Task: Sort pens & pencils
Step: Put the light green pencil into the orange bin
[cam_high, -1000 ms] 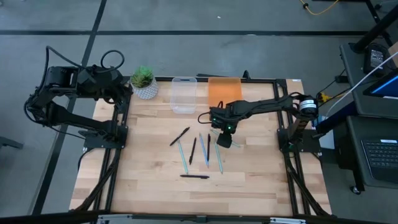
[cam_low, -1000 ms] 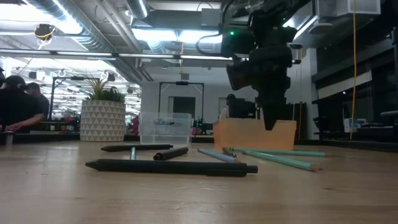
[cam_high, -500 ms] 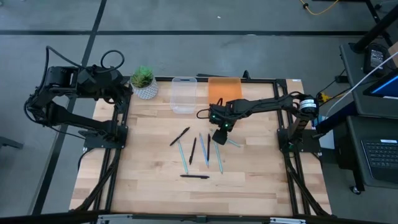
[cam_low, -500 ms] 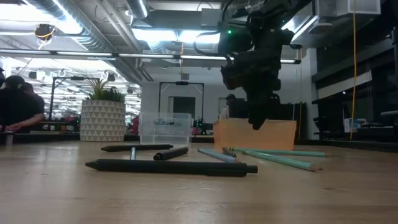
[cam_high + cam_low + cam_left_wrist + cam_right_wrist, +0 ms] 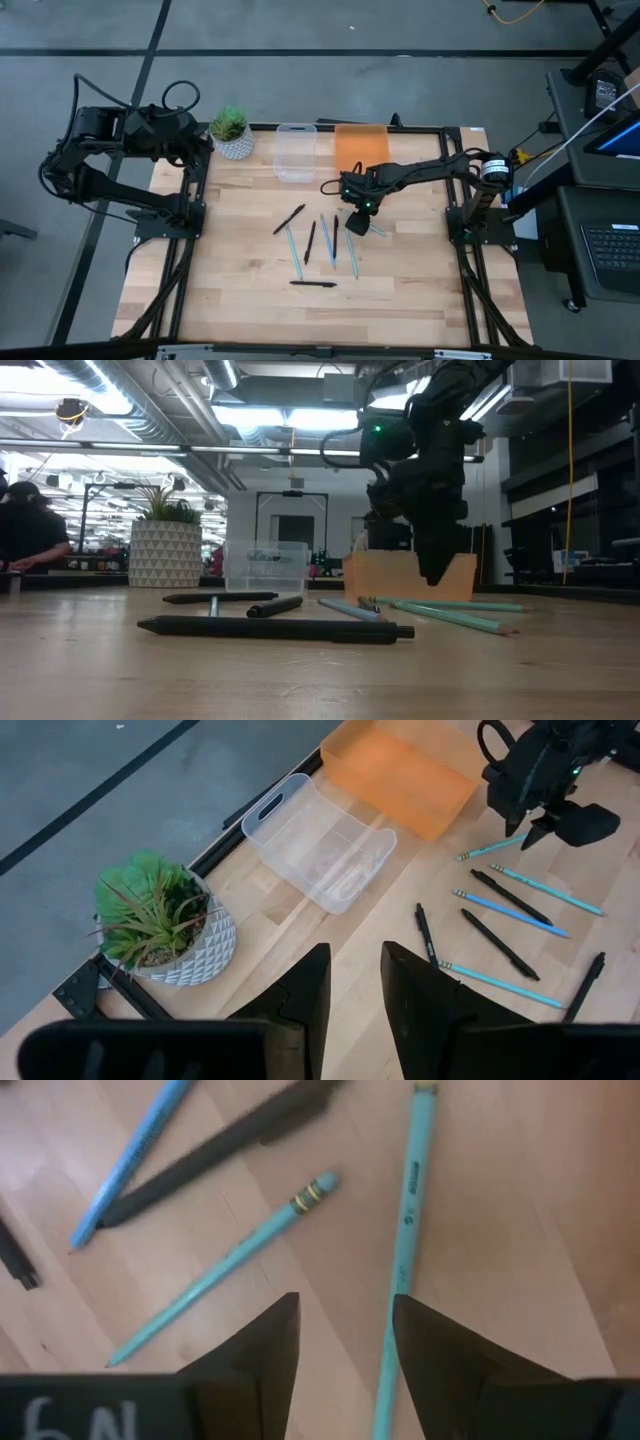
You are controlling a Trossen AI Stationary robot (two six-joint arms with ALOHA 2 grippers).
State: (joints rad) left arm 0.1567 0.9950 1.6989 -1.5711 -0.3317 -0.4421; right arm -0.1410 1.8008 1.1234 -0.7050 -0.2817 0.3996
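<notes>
Wooden counter [image 5: 230, 270] under me. At its left edge my left fingers [image 5: 352, 982] hang spread, holding nothing, beside the potted plant [image 5: 231, 130]. Next come the clear bin [image 5: 296, 153] and orange bin [image 5: 361, 146]. Pens and pencils [image 5: 322, 245] lie scattered mid-counter, black and teal. My right fingers [image 5: 340, 1342] hover spread just above two teal pencils [image 5: 405, 1250], touching neither.

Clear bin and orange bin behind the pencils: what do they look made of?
Clear bin: likely thin glossy plastic; the wood shows through its walls. Orange bin: probably translucent matte plastic, evenly tinted, with a moulded rim. Neither is certain from looks alone.
</notes>
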